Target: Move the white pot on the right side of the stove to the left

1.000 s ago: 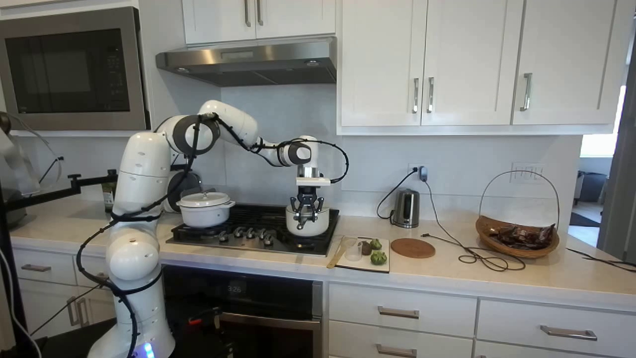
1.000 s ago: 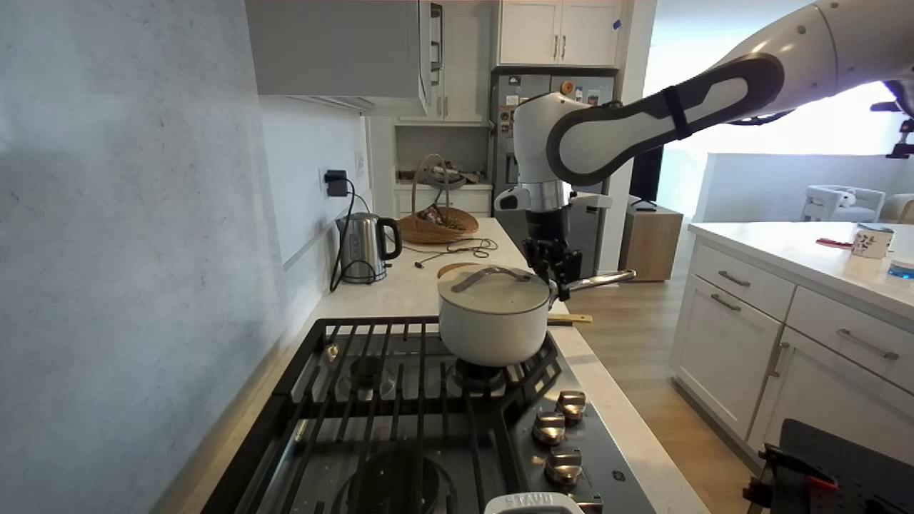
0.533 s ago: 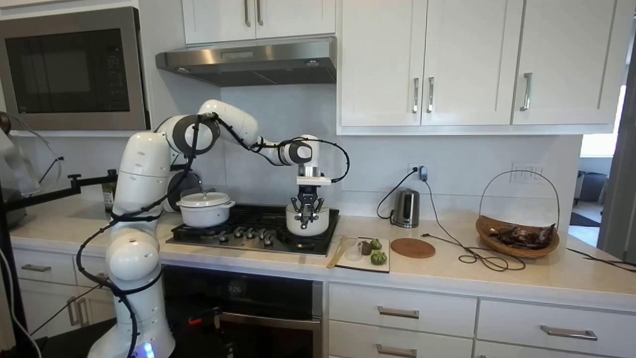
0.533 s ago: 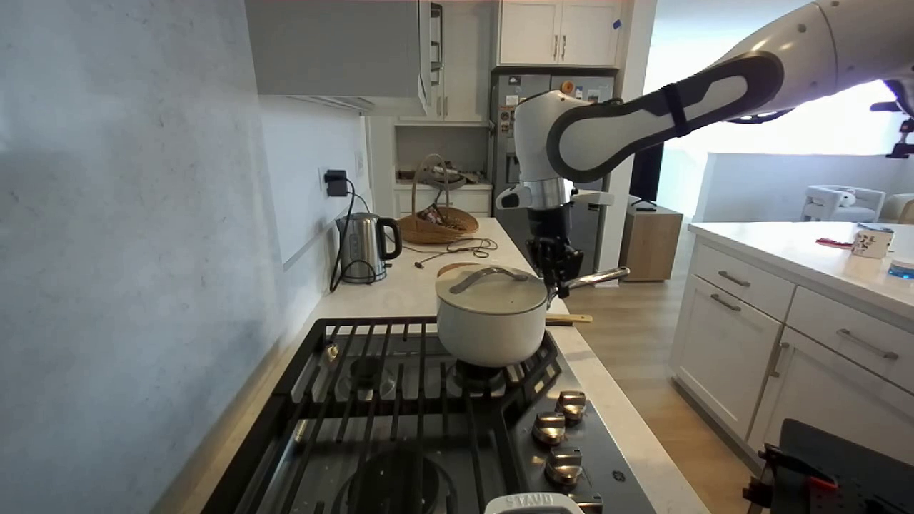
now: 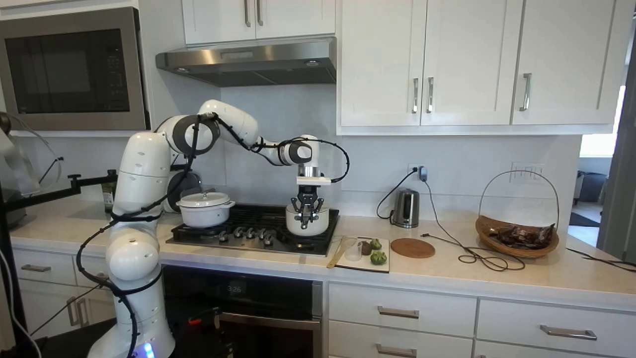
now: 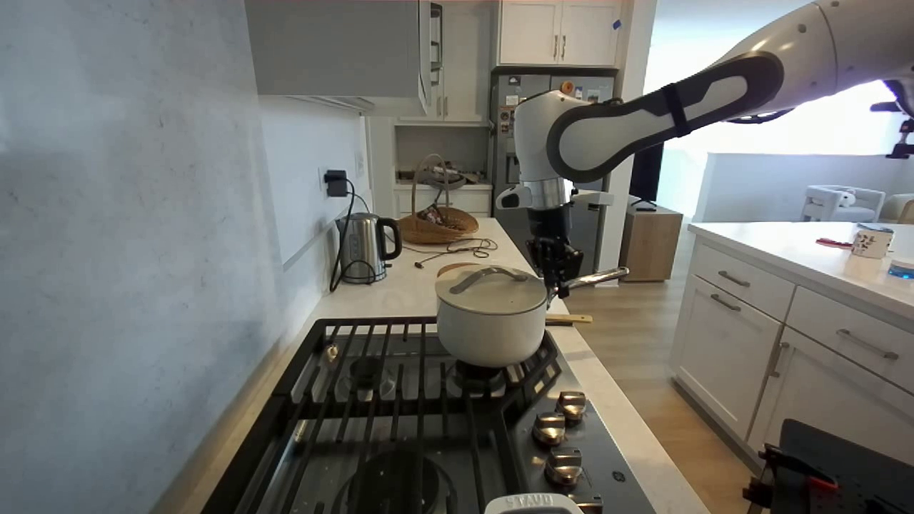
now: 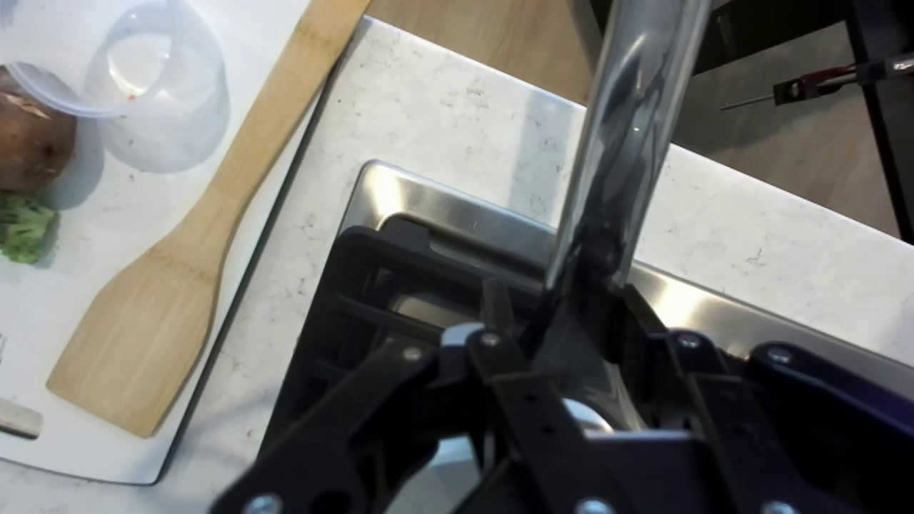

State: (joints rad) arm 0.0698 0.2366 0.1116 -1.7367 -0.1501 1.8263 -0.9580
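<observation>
A Robotiq gripper (image 7: 568,303) clasps the handle (image 7: 635,135) of a white saucepan (image 6: 491,332) over a gas cooktop (image 5: 258,219), mid-frame. A Dutch oven (image 5: 204,216) sits left in an exterior view.

Soft, even daylight in an exterior view: I get bright cabinets (image 5: 382,64), a near-black oven (image 5: 248,298), a doorway (image 5: 598,144) at far right partly blown out, blue lamp (image 5: 149,350) glowing on the arm (image 5: 139,191). In an exterior view I see white glare behind the arm, a cool grey wall (image 6: 143,250) with patchy shade, glints on the knobs (image 6: 564,464) of a dark stove (image 6: 400,408). My wrist view: bright counter (image 7: 457,107), gripper (image 7: 575,307) dark and out of focus, reflections streaking the pot handle (image 7: 628,143), hot spots along the steel trim (image 7: 457,214), plastic cup (image 7: 153,64) throwing a pale shadow on the board (image 7: 132,221).
</observation>
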